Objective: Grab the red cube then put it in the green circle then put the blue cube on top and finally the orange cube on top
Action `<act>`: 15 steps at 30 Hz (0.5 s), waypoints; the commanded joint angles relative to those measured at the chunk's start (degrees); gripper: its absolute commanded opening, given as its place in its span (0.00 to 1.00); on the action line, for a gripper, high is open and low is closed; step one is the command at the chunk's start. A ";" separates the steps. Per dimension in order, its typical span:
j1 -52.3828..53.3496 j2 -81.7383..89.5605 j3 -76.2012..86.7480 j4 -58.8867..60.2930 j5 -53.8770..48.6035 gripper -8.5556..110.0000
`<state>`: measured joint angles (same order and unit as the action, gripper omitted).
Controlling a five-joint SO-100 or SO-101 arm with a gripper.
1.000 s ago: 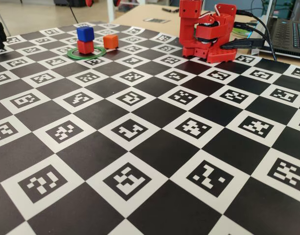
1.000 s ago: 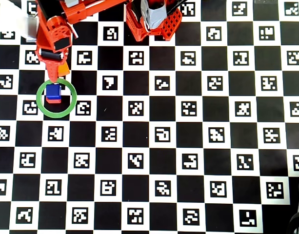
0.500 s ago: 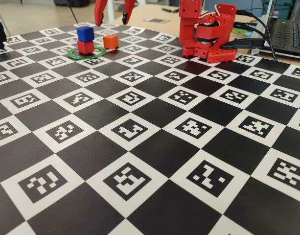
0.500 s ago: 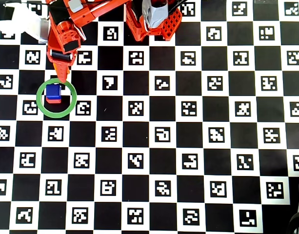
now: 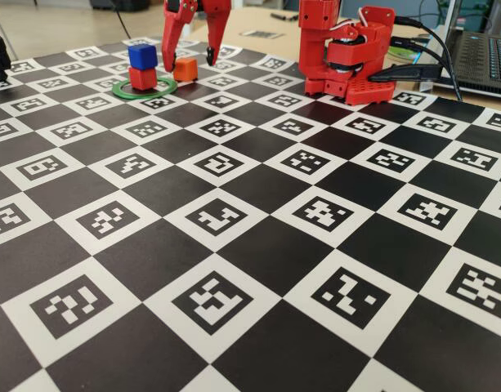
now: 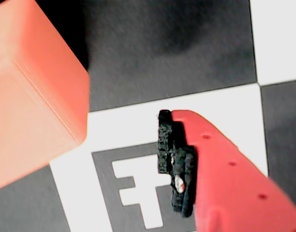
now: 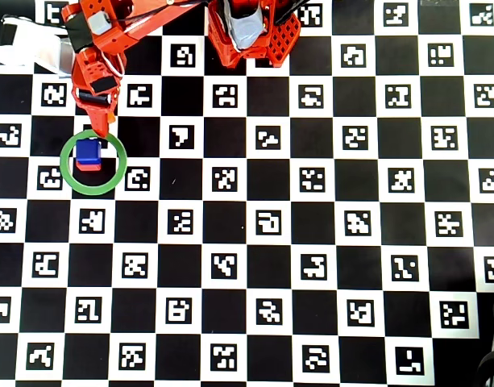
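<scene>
Your gripper (image 5: 189,60) is low over the board with its jaws spread wide, straddling the orange cube (image 5: 185,69), nothing held yet. In the fixed view one finger sits at the cube's 9 o'clock side, the other well off toward 3 o'clock, so there is slack to take up on that side. The wrist view shows the orange cube (image 6: 34,96) big at the left and one padded finger (image 6: 179,164) apart from it, board showing between. The stack stands ready: blue cube (image 5: 142,56) squarely on the red cube (image 5: 143,78), inside the green circle (image 5: 127,91), just beside the orange cube at its 9 o'clock. That cube looks like light, rigid printed plastic, faintly ribbed on its sides, so it should take a firm pinch without give, but being so light it could skate if one finger reaches it first. Take it on two opposite flat faces, about mid-height, centred. Mind the near finger: it is close to the stack, and a nudge could topple blue off red.
</scene>
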<state>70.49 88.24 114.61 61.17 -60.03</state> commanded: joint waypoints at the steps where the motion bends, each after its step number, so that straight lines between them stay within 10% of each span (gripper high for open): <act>1: 0.70 0.79 -2.20 -1.23 -0.35 0.40; 15: 0.79 -0.35 -2.37 -3.34 -4.92 0.40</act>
<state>70.49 86.57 114.61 58.36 -63.72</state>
